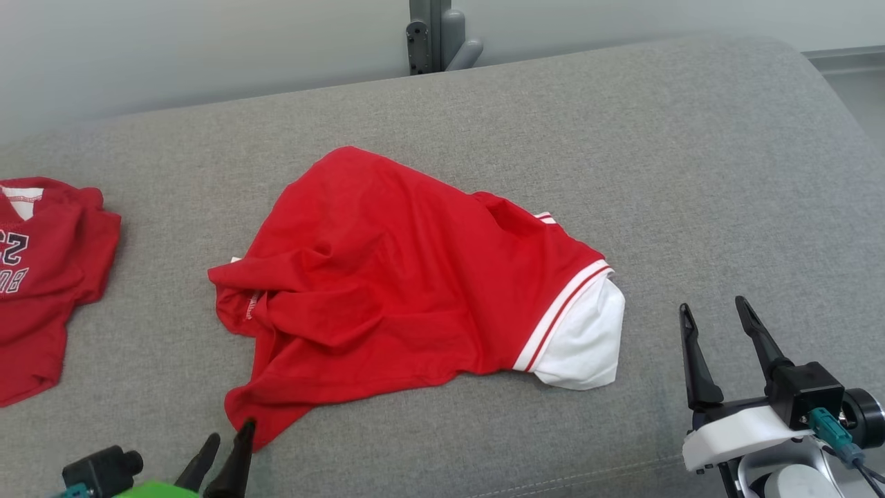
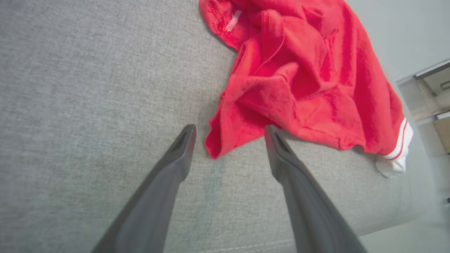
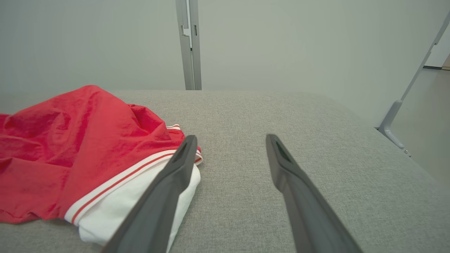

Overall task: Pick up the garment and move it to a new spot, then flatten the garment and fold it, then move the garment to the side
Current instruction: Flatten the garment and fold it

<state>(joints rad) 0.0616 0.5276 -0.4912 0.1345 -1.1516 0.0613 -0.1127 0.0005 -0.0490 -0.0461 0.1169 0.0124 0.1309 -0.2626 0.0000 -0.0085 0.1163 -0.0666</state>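
Garment (image 1: 387, 277) crumpled on cushion (image 1: 691, 173); left gripper (image 2: 229, 127), right gripper (image 1: 713, 304) both spread wide, empty, flanking it.

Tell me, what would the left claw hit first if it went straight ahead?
Probably the crumpled red fabric garment: its nearest corner lies just ahead of the open left claw, though the claw's height above it is unclear.

seemingly a bare lab: plain pale wall (image 3: 105, 42), grey metal post (image 3: 190, 45), grey fabric-covered bench (image 1: 622, 138).
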